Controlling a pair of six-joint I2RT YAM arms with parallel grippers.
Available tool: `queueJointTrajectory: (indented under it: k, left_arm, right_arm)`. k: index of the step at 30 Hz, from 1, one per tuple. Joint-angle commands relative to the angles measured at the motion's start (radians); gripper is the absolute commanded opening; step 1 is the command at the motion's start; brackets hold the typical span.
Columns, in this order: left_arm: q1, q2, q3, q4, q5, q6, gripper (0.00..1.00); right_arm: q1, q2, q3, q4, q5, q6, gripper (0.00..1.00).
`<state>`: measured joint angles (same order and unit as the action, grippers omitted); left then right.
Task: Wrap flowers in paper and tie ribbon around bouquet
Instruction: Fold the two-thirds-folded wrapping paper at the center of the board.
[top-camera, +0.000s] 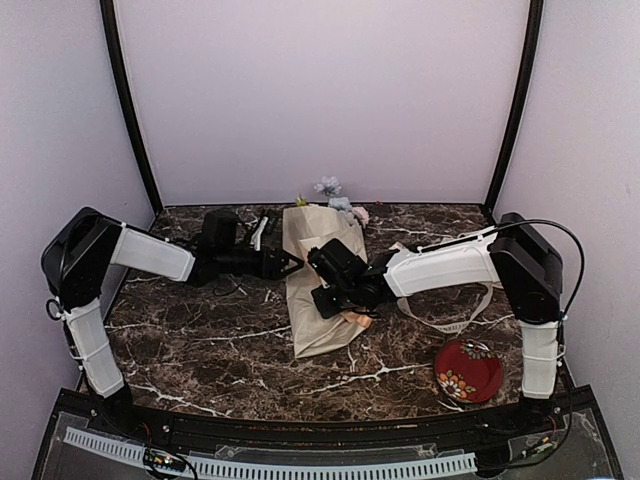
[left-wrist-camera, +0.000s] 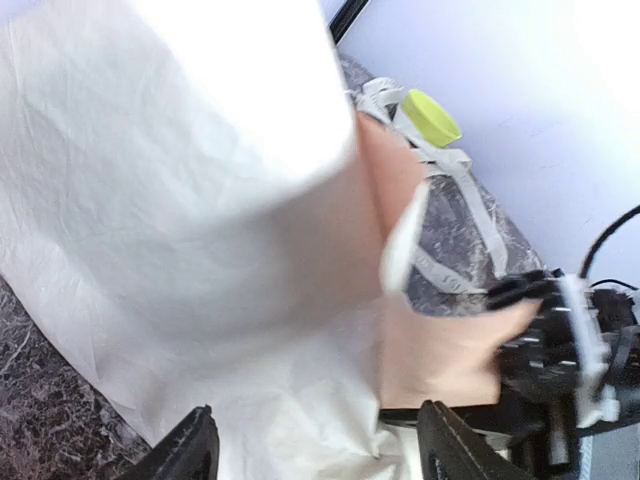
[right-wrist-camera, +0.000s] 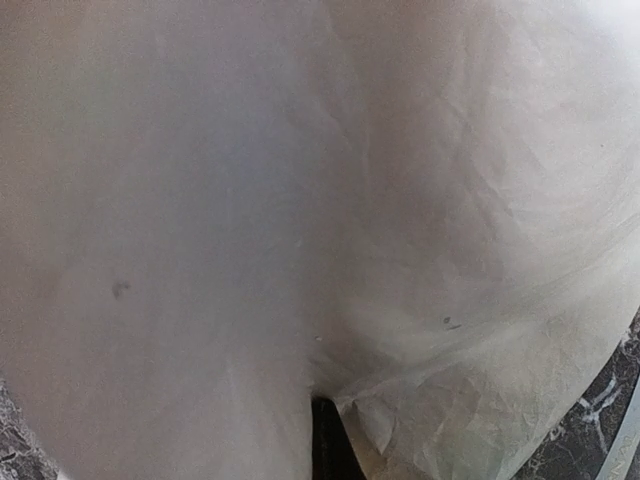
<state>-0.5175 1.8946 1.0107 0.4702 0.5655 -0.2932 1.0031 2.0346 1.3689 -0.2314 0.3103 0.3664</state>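
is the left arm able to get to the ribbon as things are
Probably not directly. The ribbon lies to the right of the paper, partly beneath the right arm, so the left gripper, at the paper's left edge, would have to cross over both.

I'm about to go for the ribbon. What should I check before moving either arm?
1. Flowers inside the paper, blooms showing at far end: ok.
2. Right gripper jaws shut on the paper's edge: ok.
3. Left gripper jaws open, either side of the paper: ok.
4. Ribbon free to pick: not ok, partly under the right arm.
5. Paper stays wrapped if released: cannot tell.
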Motion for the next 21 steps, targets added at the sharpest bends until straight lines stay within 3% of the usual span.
queueJointTrajectory:
  k: [1,4,7,12,21]
  left_arm:
    - [-0.002,-0.160,-0.113,0.187,0.050,-0.113,0.72]
    - [-0.006,-0.191,-0.147,0.235,0.027,-0.180,0.77]
    - [-0.013,-0.191,-0.127,0.179,-0.043,-0.181,0.78]
    - [-0.020,-0.138,-0.051,0.095,-0.111,-0.185,0.71]
    - [-0.021,-0.053,0.059,0.118,-0.017,-0.218,0.66]
  right_arm:
    - [0.002,0.014,0.027,0.024,-0.010,0.019,0.00]
    - [0.002,0.018,0.030,0.024,-0.011,0.016,0.00]
    - [0.002,0.019,0.037,0.018,-0.007,0.013,0.00]
    - [0.002,0.009,0.033,0.018,0.002,0.004,0.00]
    - [0.002,0.008,0.033,0.009,0.015,-0.005,0.00]
